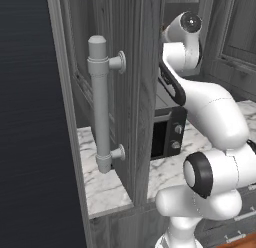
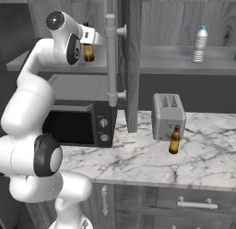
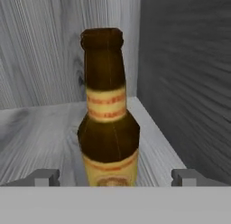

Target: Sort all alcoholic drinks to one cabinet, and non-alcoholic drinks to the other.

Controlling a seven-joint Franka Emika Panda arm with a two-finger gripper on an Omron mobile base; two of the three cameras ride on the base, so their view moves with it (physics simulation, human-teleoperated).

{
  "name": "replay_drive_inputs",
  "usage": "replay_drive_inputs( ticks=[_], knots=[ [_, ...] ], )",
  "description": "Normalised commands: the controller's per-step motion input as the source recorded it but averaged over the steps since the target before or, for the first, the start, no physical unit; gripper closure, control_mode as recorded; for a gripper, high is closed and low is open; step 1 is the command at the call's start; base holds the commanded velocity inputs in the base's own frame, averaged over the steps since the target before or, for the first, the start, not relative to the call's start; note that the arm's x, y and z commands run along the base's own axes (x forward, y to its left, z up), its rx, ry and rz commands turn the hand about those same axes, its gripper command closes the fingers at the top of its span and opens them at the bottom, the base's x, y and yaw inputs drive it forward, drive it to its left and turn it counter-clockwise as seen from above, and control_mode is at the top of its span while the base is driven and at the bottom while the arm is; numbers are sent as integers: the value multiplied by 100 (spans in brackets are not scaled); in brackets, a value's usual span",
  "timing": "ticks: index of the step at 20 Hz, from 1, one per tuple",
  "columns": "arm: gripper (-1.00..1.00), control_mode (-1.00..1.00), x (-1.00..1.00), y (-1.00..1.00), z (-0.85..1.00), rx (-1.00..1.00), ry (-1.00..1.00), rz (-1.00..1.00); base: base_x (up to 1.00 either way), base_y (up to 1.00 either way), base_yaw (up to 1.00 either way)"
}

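Hand view: beer bottle [image 3: 108, 123] upright on cabinet shelf [image 3: 40, 128], centred between spread fingertips [image 3: 45, 177], gripper [image 3: 115, 178] open, holding nothing. Glass judged rigid, smooth, breakable; best gripped round the wide body, not the neck. Right base view added a second beer bottle [image 2: 174, 140] on the counter [image 2: 207, 163] against the toaster [image 2: 168, 116], plus a water bottle [image 2: 199, 44] shelved in the other cabinet.

The marble worktop [image 2: 152, 163] carries a microwave [image 2: 78, 122], a toaster [image 2: 168, 116] and a beer bottle [image 2: 174, 140] (just before the toaster). Cabinet shelves [image 2: 170, 62] hold another beer bottle [image 3: 108, 123] and a water bottle [image 2: 199, 44].
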Motion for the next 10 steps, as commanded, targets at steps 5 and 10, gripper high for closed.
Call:
replay_drive_inputs(
  ticks=[5,10],
  knots=[
    [-100,-100,-43,0,-6,0,0,0,0,0,0],
    [-100,-100,-54,0,-7,0,0,0,0,0,0]
  ],
)
